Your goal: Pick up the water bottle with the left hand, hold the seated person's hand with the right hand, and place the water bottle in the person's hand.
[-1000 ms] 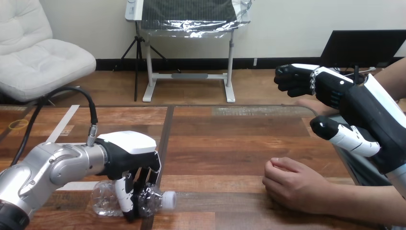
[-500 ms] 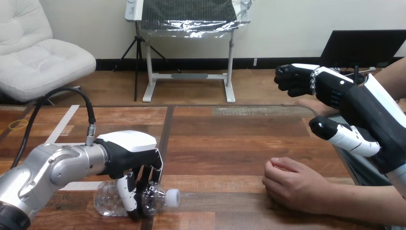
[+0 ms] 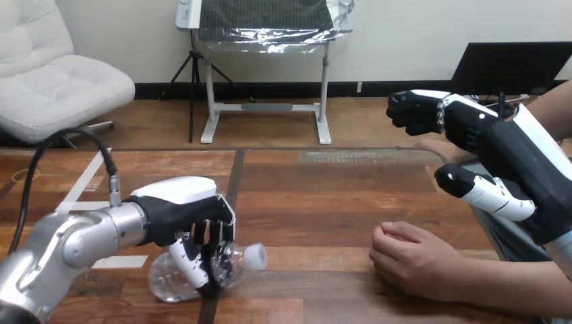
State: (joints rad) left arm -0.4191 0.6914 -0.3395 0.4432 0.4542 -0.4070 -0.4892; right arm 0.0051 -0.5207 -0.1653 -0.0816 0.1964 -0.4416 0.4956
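A clear plastic water bottle [image 3: 167, 282] with a white cap [image 3: 255, 256] lies sideways near the table's front left, its cap end tilted up to the right. My left hand [image 3: 185, 219] is over its middle, with fingers and thumb curled round it. My right hand [image 3: 502, 152] is raised at the right side, holding nothing; its fingers [image 3: 413, 111] are loosely bent and its thumb [image 3: 480, 190] stands well apart from them. Below it the person's hand [image 3: 413, 260] rests on the table as a loose fist. Another hand of the person [image 3: 437, 146] lies at the table's far right, partly hidden behind my right hand.
White tape strips [image 3: 86, 181] mark the wooden table [image 3: 317, 202] at the left, and a small yellow ring [image 3: 25, 175] lies near the left edge. A dark seam [image 3: 233, 179] runs down the tabletop. A black cable [image 3: 61, 145] loops above my left forearm.
My left hand has moved a little right and up with the bottle in it, and the cap end has risen. My right hand and the person's fist have stayed still.
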